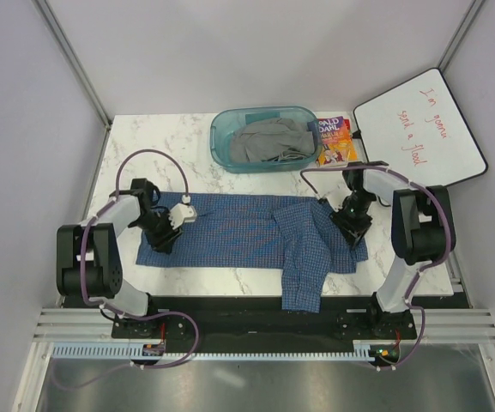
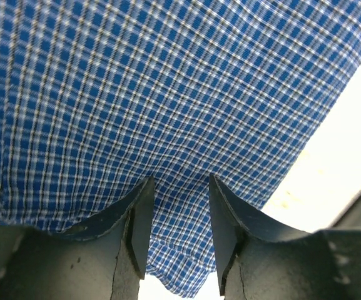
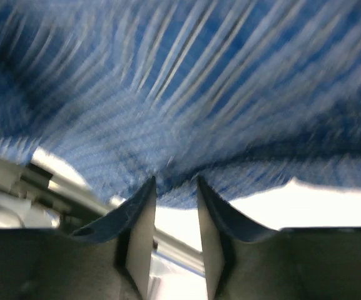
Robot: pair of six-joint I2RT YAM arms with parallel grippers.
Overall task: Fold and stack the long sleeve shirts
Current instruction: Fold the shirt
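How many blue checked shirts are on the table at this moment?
1. The blue checked shirt lies spread across the table. Grey cloth in the bin behind it may hide more.

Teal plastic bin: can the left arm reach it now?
Probably yes: jaws of the left arm look part open just above the blue checked cloth shirt; otherwise only bare marble lies before the bin.

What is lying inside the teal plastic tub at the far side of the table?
A crumpled grey garment fills most of the teal tub. Whatever lies beneath it, and much of the tub's floor, is covered.
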